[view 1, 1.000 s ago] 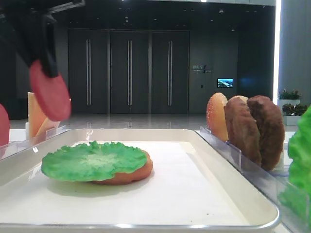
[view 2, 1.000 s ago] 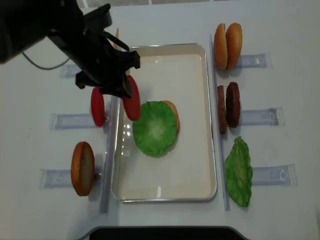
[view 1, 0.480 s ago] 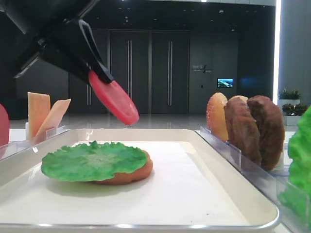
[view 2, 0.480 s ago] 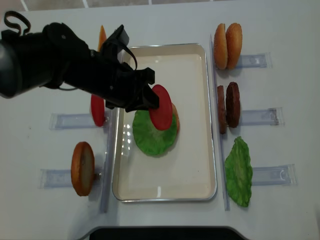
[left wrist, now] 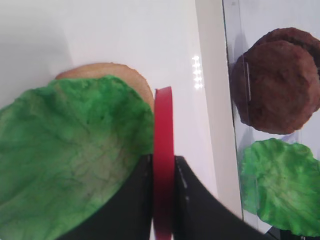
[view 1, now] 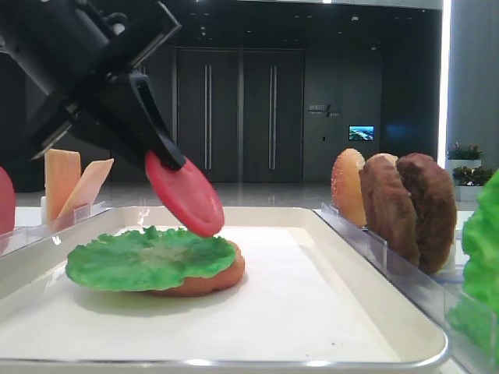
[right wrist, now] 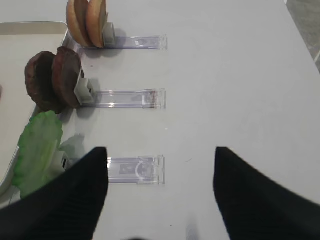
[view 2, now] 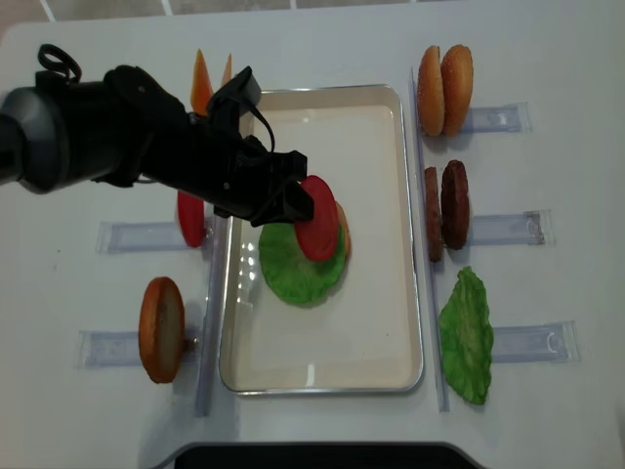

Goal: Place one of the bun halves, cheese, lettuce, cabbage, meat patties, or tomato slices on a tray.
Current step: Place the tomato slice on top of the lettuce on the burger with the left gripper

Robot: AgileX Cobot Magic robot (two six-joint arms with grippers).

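Observation:
My left gripper [view 2: 293, 200] is shut on a red tomato slice [view 2: 318, 218], gripping its edge between the black fingers [left wrist: 141, 200]. The slice [view 1: 187, 195] hangs tilted just above a green lettuce [view 1: 148, 255] that lies on a flat bun half [view 1: 214, 279] in the white tray [view 2: 332, 337]. In the left wrist view the tomato slice [left wrist: 163, 145] shows edge-on beside the lettuce [left wrist: 65, 150] and bun half [left wrist: 105, 72]. My right gripper [right wrist: 160, 152] stands open and empty over bare table, right of the racks.
Right of the tray stand two bun halves [view 2: 444, 90], two meat patties [view 2: 444, 205] and another lettuce leaf [view 2: 467, 332] in clear racks. On its left are cheese slices [view 2: 210, 73], another tomato slice [view 2: 190, 217] and a bun half [view 2: 161, 327].
My left gripper carried the tomato slice rightward from the left rack over the tray, then lowered it close above the lettuce. The right gripper's earlier pose is not shown.

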